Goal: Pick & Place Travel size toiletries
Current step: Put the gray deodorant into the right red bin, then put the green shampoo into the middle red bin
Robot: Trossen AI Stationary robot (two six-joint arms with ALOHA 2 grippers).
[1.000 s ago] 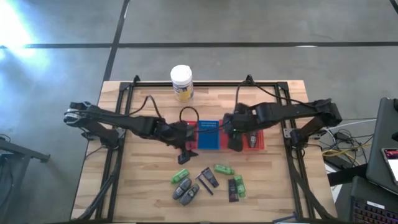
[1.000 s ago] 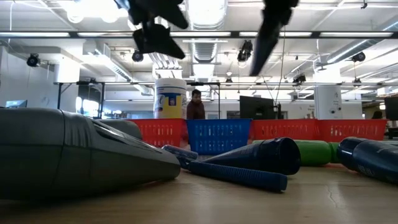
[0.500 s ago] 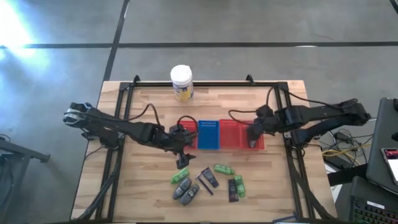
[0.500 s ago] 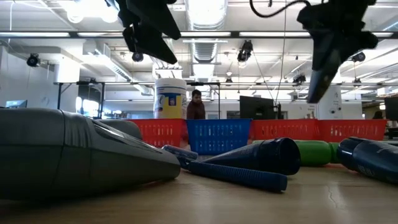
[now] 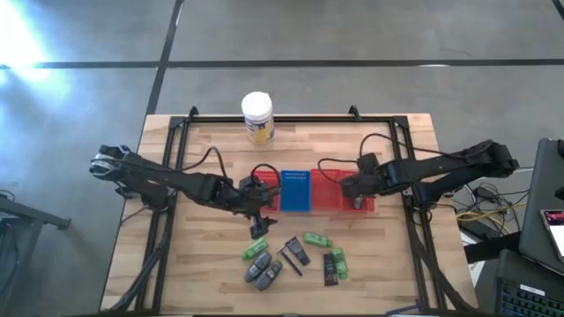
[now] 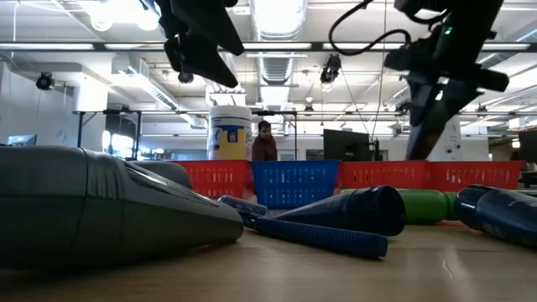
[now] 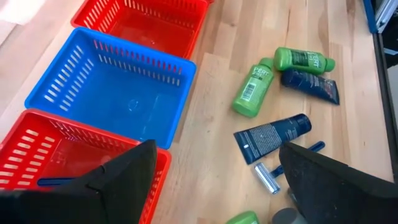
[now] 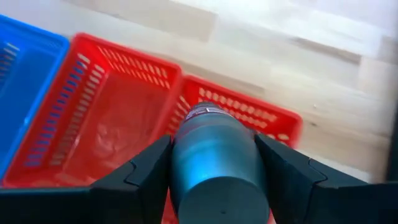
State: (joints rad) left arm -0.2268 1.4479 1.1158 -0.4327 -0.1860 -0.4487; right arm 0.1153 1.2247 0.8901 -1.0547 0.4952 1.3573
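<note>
my right end effector (image 8: 214,186) is clamped on a dark grey oval little bottle (image 8: 214,163), a finger (image 8: 146,177) pressed to either side of it, and it hangs over the farther of the two red baskets on the right of the blue basket (image 5: 296,190). in the high view that right end effector (image 5: 352,189) is above that far-right basket, and i cannot tell whether the bottle touches the mesh.

my left end effector (image 5: 256,220) hovers over the desk (image 5: 203,264) just below and left of the blue basket, its fingers (image 7: 124,180) spread wide with nothing between them. past them i see the blue basket (image 7: 112,93) with a red basket (image 7: 62,152) on each side.

the remaining toiletries lie in a loose cluster on the desk below the blue basket: green little bottles (image 5: 317,239), grey oval bottles (image 5: 263,273), black flat tubes (image 5: 296,252) and a thin dark stick (image 5: 290,262). from the left wrist i make out two green bottles (image 7: 254,90), the cap of one by the base of the other, and a dark tube (image 7: 272,135) just beside them.

a white jar with a yellow label (image 5: 257,116) stands at the desk's far edge, well above the blue basket. in the low view a person (image 6: 264,143) shows behind the blue basket.
</note>
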